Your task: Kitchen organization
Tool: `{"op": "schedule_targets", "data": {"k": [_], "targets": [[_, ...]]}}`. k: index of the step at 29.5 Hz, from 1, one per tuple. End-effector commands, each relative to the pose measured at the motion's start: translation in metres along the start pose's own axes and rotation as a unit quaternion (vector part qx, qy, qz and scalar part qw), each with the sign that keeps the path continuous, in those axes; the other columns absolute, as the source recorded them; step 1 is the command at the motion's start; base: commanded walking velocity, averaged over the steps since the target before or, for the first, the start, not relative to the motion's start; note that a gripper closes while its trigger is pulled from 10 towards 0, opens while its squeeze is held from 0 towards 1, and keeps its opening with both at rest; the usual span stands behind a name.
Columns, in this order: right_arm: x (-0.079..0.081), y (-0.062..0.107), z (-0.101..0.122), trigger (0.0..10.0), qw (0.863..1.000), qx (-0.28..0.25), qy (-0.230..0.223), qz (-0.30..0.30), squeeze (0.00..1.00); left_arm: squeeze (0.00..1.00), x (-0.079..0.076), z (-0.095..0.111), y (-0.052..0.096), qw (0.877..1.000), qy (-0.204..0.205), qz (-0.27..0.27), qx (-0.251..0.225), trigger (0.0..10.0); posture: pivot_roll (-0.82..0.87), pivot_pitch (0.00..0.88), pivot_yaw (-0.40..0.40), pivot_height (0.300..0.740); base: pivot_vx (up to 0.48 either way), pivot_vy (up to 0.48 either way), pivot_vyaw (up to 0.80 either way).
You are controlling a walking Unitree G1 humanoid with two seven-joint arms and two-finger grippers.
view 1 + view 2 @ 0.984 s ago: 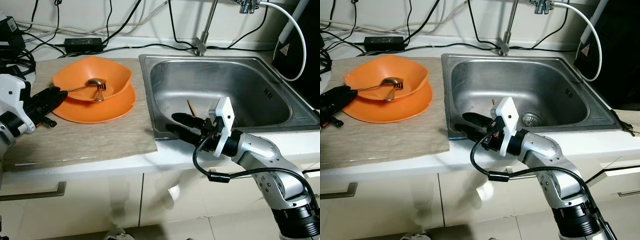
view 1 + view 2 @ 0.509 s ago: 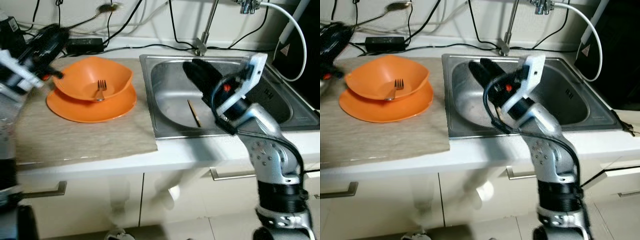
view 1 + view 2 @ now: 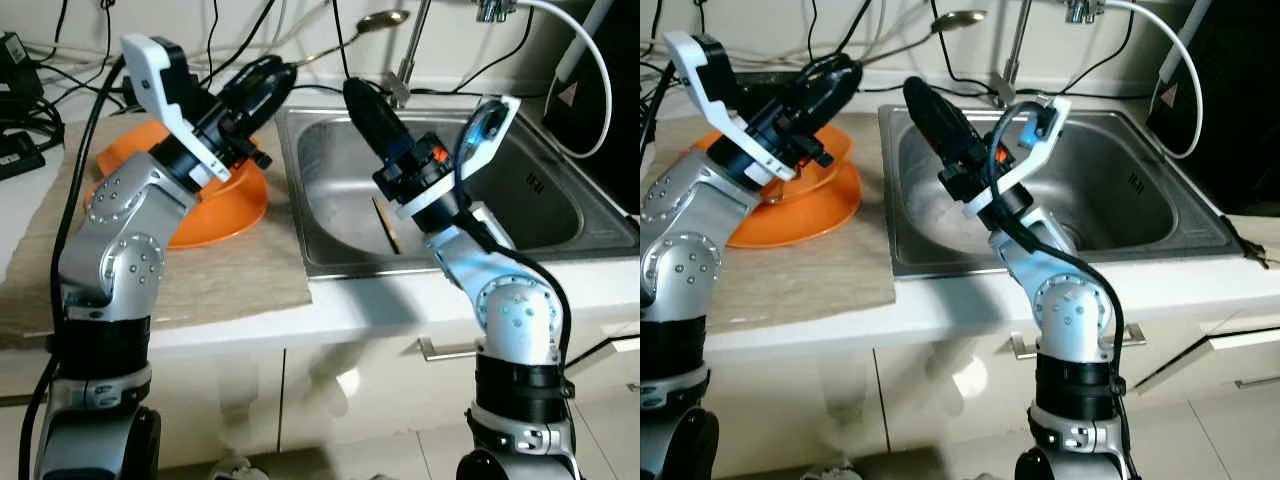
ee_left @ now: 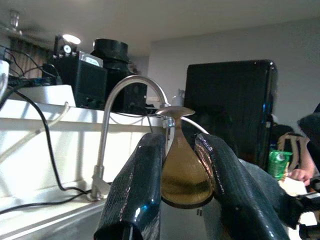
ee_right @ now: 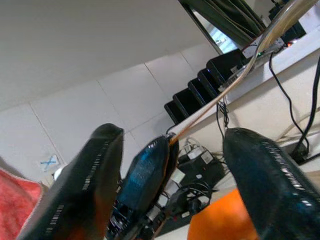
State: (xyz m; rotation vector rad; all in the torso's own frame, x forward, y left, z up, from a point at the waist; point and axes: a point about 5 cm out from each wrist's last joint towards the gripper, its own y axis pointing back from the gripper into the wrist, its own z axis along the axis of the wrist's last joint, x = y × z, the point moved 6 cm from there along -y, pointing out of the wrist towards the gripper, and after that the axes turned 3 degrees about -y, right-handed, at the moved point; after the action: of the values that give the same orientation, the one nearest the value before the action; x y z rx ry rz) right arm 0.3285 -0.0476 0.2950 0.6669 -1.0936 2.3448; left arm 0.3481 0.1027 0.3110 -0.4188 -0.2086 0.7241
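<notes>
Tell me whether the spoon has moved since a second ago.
Yes. The spoon has left the orange bowl; the left gripper now holds it raised, its head beside the faucet.

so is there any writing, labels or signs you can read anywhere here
No words read clearly.
Dark stamped mark on the stainless steel sink's inner wall: too small to read.
Red-edged triangular warning sign on the black appliance beside the sink: symbol blurred, no legible words.
Label on the green bottle: blurred.
Blue cross mark on a white wall tile: reads like "X".
</notes>
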Motion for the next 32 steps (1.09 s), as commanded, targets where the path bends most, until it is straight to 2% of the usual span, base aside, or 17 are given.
{"op": "schedule_targets", "data": {"k": [1, 4, 5, 6, 7, 8, 15, 20, 21, 22, 23, 24, 25, 32], "targets": [[0.000, 0.000, 0.007, 10.0, 1.000, -0.007, 0.002, -0.003, 1.00, 0.00, -0.013, 0.002, -0.002, 0.999, 0.026, -0.024, -0.006, 0.0, 0.05, 0.027, -0.059, 0.740, 0.000, 0.000, 0.00], [-0.006, -0.001, 0.011, 10.0, 1.000, -0.015, 0.000, -0.020, 1.00, 0.00, -0.020, -0.001, -0.001, 0.998, 0.049, -0.038, 0.000, 0.0, 0.05, 0.025, -0.060, 0.740, 0.000, 0.000, 0.00], [-0.007, -0.001, 0.013, 10.0, 1.000, -0.017, -0.001, -0.022, 0.96, 0.00, -0.022, -0.002, -0.001, 0.998, 0.054, -0.039, 0.001, 0.0, 0.05, 0.025, -0.060, 0.740, 0.000, 0.000, 0.00], [-0.008, -0.001, 0.015, 10.0, 0.999, -0.021, -0.004, -0.026, 0.36, 0.00, -0.022, -0.002, 0.000, 0.997, 0.061, -0.038, -0.001, 0.0, 0.05, 0.024, -0.061, 0.740, 0.000, 0.000, 0.00], [-0.009, -0.001, 0.016, 10.0, 0.999, -0.023, -0.007, -0.028, 0.36, 0.00, -0.023, -0.002, 0.000, 0.997, 0.066, -0.037, -0.002, 0.0, 0.05, 0.024, -0.061, 0.740, 0.000, 0.000, 0.00], [-0.011, -0.001, 0.018, 10.0, 0.999, -0.024, -0.006, -0.034, 0.00, 0.00, -0.024, -0.002, 0.001, 0.996, 0.078, -0.040, -0.004, 0.0, 0.05, 0.021, -0.062, 0.740, 0.000, 0.000, 0.00], [-0.015, -0.001, 0.024, 10.0, 0.999, -0.029, -0.007, -0.043, 0.00, 0.00, -0.031, 0.000, 0.004, 0.992, 0.115, -0.054, -0.007, 0.0, 0.05, 0.014, -0.064, 0.740, 0.000, 0.000, 0.00], [-0.011, -0.001, 0.026, 10.0, 0.999, -0.032, -0.017, -0.030, 0.00, 0.00, -0.040, -0.004, 0.007, 0.987, 0.139, -0.078, 0.005, 0.0, 0.05, 0.011, -0.063, 0.740, 0.000, 0.000, 0.00], [-0.007, -0.001, 0.026, 5.1, 0.999, -0.030, -0.026, -0.018, 0.00, 0.00, -0.045, -0.006, 0.007, 0.985, 0.147, -0.090, 0.012, 0.0, 0.05, 0.010, -0.062, 0.740, 0.000, 0.000, 0.00], [-0.007, -0.001, 0.026, 5.1, 0.999, -0.030, -0.026, -0.018, 0.00, 0.00, -0.045, -0.006, 0.007, 0.985, 0.147, -0.090, 0.012, 0.0, 0.05, 0.010, -0.062, 0.740, 0.000, 0.000, 0.00], [-0.006, 0.000, 0.026, 3.8, 0.999, -0.029, -0.028, -0.013, 0.00, 0.00, -0.049, -0.008, 0.008, 0.984, 0.151, -0.098, 0.016, 0.0, 0.05, 0.009, -0.062, 0.740, 0.000, 0.000, 0.00], [-0.005, 0.000, 0.026, 3.5, 0.999, -0.029, -0.029, -0.011, 0.00, 0.00, -0.051, -0.008, 0.008, 0.983, 0.153, -0.102, 0.019, 0.0, 0.05, 0.009, -0.062, 0.740, 0.000, 0.000, 0.00], [-0.005, 0.001, 0.025, 0.0, 0.999, -0.029, -0.030, -0.009, 0.00, 0.00, -0.052, -0.009, 0.008, 0.982, 0.154, -0.103, 0.020, 0.0, 0.05, 0.008, -0.060, 0.740, 0.000, 0.000, 0.00], [-0.001, 0.001, 0.024, 0.0, 0.999, -0.026, -0.038, 0.004, 0.00, 0.00, -0.053, -0.007, 0.007, 0.981, 0.162, -0.106, 0.019, 0.0, 0.05, 0.010, -0.057, 0.740, 0.000, 0.000, 0.00]]}}
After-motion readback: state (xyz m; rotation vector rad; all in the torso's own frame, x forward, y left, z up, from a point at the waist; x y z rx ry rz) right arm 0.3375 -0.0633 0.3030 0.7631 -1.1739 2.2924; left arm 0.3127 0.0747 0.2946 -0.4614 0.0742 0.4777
